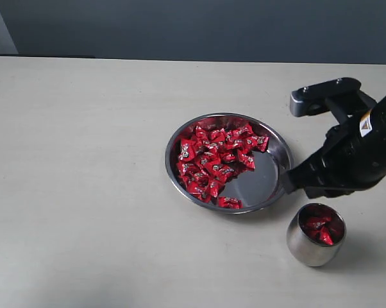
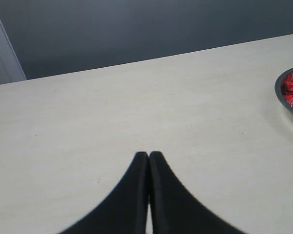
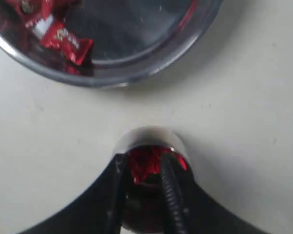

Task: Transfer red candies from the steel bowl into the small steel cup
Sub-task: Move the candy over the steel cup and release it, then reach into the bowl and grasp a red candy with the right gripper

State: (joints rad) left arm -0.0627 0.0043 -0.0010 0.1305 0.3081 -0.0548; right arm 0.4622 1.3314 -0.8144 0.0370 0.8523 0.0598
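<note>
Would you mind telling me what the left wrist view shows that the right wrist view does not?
Only the left wrist view shows the shut left tool and the dark wall. Only the right wrist view shows the right tool over the small cup, with red candies inside it. Both show part of the bowl, more candies lying in it, and the table.

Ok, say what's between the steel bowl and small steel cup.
Only bare table separates steel bowl and small steel cup; right wrist view shows it.
</note>
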